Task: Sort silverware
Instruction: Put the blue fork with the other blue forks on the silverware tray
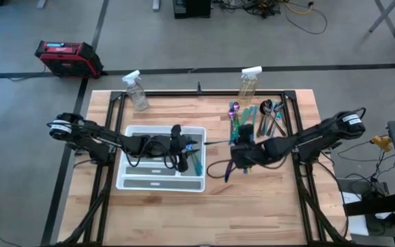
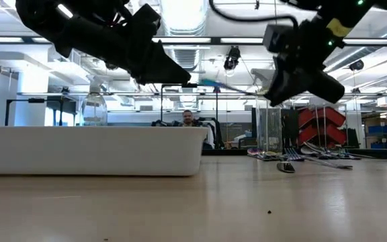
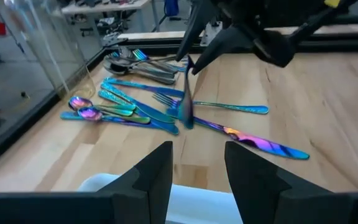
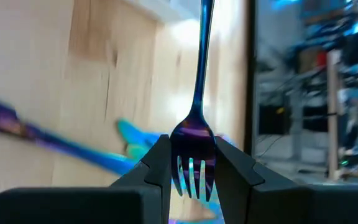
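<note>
Wooden worktop [image 1: 266,199]: right gripper [image 4: 191,174] fingers pinch an iridescent blue fork [image 4: 194,134] by its tines. Left gripper [image 3: 197,180] fingers gape empty over the white plastic tray [image 1: 132,180]. Keep the fork level and release low, handle inside one compartment.

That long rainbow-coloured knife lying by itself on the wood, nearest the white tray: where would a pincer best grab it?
Probably across the middle of the knife, coming straight down from above. It lies flat on the table, long and thin, and that stretch is clear of the fork and the piled utensils, so fingers should fit on both sides. The right pincer already holds another fork; the left pincer is open.
</note>
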`<state>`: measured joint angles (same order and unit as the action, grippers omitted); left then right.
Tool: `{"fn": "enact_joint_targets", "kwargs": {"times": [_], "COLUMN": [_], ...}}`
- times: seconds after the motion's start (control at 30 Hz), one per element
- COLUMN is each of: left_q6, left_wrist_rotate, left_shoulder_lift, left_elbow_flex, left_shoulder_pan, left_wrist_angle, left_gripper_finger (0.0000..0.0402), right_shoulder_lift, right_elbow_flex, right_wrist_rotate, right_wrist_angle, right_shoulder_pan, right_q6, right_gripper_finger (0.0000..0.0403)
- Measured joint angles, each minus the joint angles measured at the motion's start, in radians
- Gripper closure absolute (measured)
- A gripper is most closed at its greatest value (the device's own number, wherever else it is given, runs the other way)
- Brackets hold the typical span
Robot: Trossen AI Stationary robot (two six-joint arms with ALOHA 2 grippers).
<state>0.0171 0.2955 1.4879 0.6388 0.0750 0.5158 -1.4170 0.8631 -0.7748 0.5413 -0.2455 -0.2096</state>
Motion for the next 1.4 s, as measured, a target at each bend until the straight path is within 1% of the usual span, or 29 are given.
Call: {"fn": "enact_joint_targets", "kwargs": {"times": [0.07,0.17,0.33,0.43,0.6,0.7,0.83,0.97,1.07,1.17,1.27,1.33,1.4], "left_q6": [0.045,0.101,0.166,0.199,0.267,0.308,0.343,0.348,0.377,0.393,0.393,0.392,0.391], "left_wrist_rotate": [-0.005,-0.061,-0.236,-0.331,-0.414,-0.418,-0.418,-0.418,-0.418,-0.418,-0.418,-0.418,-0.417], "left_shoulder_lift": [0.0,0.0,0.0,0.005,0.05,0.086,0.134,0.175,0.198,0.203,0.199,0.196,0.196], "left_elbow_flex": [0.0,0.0,0.0,0.0,0.0,0.002,0.022,0.07,0.087,0.088,0.087,0.087,0.089], "left_shoulder_pan": [0.0,0.0,-0.001,0.0,0.002,0.004,0.004,0.005,0.004,0.005,0.005,0.005,0.005], "left_wrist_angle": [0.002,0.011,0.05,0.129,0.304,0.378,0.453,0.452,0.451,0.447,0.451,0.449,0.452], "left_gripper_finger": [0.0269,0.0269,0.0269,0.0269,0.0269,0.0269,0.0269,0.0269,0.0278,0.0302,0.0341,0.0375,0.0392], "right_shoulder_lift": [0.0,0.0,0.001,0.001,0.001,0.001,0.002,0.002,0.002,0.002,0.002,0.002,0.002], "right_elbow_flex": [0.0,0.0,0.0,0.0,0.0,0.0,0.0,0.0,0.0,0.0,0.0,0.0,0.0], "right_wrist_rotate": [-0.024,-0.041,-0.037,0.003,0.066,0.079,0.134,0.147,0.147,0.148,0.148,0.147,0.147], "right_wrist_angle": [-0.032,-0.087,-0.196,-0.266,-0.373,-0.421,-0.461,-0.497,-0.511,-0.509,-0.513,-0.52,-0.526], "right_shoulder_pan": [-0.033,-0.076,-0.125,-0.139,-0.14,-0.14,-0.14,-0.14,-0.14,-0.14,-0.14,-0.14,-0.14], "right_q6": [0.0,0.0,-0.007,-0.028,-0.058,-0.087,-0.096,-0.099,-0.099,-0.097,-0.096,-0.094,-0.084], "right_gripper_finger": [0.0333,0.0333,0.0333,0.0333,0.0333,0.0333,0.0333,0.0333,0.0333,0.0333,0.0333,0.0332,0.0327]}}
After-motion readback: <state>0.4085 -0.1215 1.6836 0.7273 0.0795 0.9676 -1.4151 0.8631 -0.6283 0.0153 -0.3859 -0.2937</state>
